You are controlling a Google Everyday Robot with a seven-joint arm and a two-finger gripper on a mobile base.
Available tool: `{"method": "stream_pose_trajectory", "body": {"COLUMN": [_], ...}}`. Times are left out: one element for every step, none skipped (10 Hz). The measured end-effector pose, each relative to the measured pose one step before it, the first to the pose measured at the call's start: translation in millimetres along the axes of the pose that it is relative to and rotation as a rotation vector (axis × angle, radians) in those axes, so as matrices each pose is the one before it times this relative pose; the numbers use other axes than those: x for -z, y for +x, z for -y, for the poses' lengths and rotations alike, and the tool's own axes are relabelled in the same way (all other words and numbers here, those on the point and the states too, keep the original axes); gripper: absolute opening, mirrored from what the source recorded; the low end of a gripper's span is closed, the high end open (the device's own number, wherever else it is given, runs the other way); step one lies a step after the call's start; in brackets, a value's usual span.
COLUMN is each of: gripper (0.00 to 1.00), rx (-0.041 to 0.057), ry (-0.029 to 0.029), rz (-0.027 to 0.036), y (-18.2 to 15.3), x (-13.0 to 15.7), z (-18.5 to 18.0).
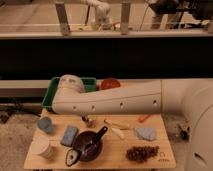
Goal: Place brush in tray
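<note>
The black brush (86, 145) lies on the wooden table, its teardrop head at the front left and its handle slanting up to the right across the dark bowl (92, 146). The green tray (50, 94) stands behind the table at the left, largely hidden by my white arm (115, 102). My gripper (89, 120) hangs just below the arm, over the table a little behind the bowl and brush handle. It does not touch the brush.
An orange-red bowl (110, 83) sits right of the tray. On the table are a blue-grey cup (45, 125), a blue sponge (69, 135), a white cup (42, 148), a cream stick (116, 129), a blue cloth (145, 133), an orange piece (144, 118) and a dark cluster (142, 152).
</note>
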Motion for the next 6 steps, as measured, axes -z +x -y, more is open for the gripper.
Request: {"method": "stream_pose_trajectory", "body": {"gripper": [0.79, 0.74, 0.73, 0.73, 0.73, 0.73], "rx": [0.00304, -0.01432, -0.02221, -0.00712, -0.00642, 0.00298], "ry": [0.00918, 0.01072, 0.00677, 0.00755, 0.00914, 0.01083], "rz": [-0.00419, -0.01677, -0.01050, -0.00606, -0.00573, -0.00491], "y": [1.55, 7.61, 8.92, 4.01, 1.32, -0.17], "x": [-0.90, -1.27, -1.87, -1.45, -0.49, -0.57], "z": [-0.66, -4.66, -6.16, -2.26, 1.59, 3.20]}}
